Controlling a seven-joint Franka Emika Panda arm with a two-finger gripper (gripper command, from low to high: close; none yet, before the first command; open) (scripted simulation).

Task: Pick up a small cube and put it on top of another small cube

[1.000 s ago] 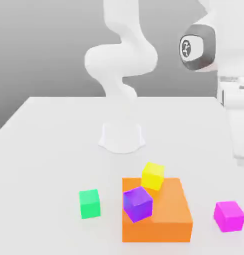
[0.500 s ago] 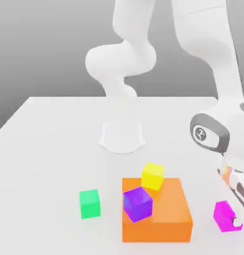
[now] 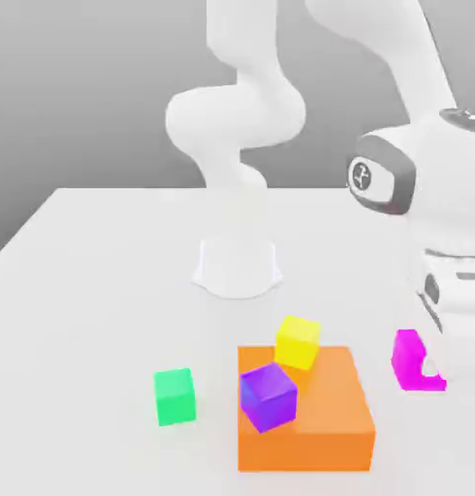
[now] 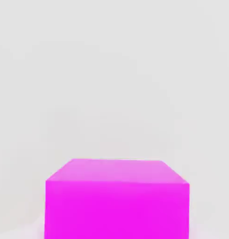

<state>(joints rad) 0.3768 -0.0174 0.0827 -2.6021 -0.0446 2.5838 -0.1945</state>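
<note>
The small magenta-pink cube [image 3: 409, 359] hangs above the table at the exterior view's right, held by my gripper [image 3: 421, 373], which is shut on it; one white finger [image 3: 433, 372] shows at its side. In the hand view the same cube [image 4: 117, 198] looms close between the jaws. Another small cube, bright yellow [image 3: 298, 341], rests tilted against the back edge of the orange block [image 3: 324, 421], to the left of the held cube and lower.
A purple cube [image 3: 269, 395] leans on the orange block's left part. A green cube [image 3: 174, 395] sits on the white table [image 3: 96, 291] further left. The arm's round base [image 3: 237, 266] stands behind the blocks.
The hand came down onto the magenta cube at the right, shut on it, and has now lifted it off the table, up and slightly left.
</note>
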